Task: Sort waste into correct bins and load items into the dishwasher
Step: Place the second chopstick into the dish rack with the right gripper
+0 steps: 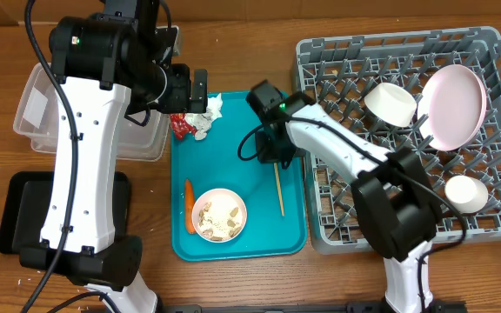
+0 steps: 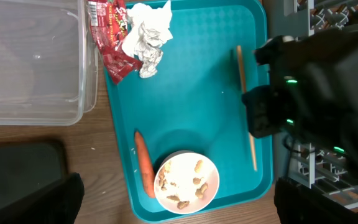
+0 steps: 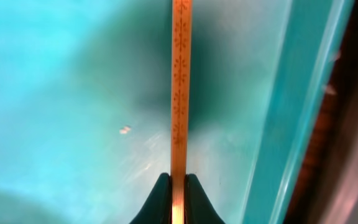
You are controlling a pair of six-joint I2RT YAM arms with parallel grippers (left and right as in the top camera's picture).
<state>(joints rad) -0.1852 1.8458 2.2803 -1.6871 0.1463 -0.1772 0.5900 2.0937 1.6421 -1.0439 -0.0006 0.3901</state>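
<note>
My right gripper (image 3: pixel 179 186) is shut on a thin wooden chopstick (image 3: pixel 180 93) that lies along the right side of the teal tray (image 1: pixel 242 130). From above, the chopstick (image 1: pixel 278 193) reaches out from under the right gripper (image 1: pixel 277 163). My left gripper (image 2: pixel 179 205) hangs open high over the tray, holding nothing. On the tray lie a red wrapper (image 2: pixel 107 37), crumpled white paper (image 2: pixel 146 37), a carrot piece (image 2: pixel 144 165) and a small white bowl (image 2: pixel 186 182) of beige scraps. The grey rack (image 1: pixel 337 52) holds a plate (image 1: pixel 453 106), a bowl (image 1: pixel 390 103) and a cup (image 1: pixel 465 193).
A clear tub (image 1: pixel 33 113) stands left of the tray, partly under my left arm. A black tray (image 1: pixel 16 209) lies in front of the tub at the table's left. The rack sits tight against the teal tray's right edge.
</note>
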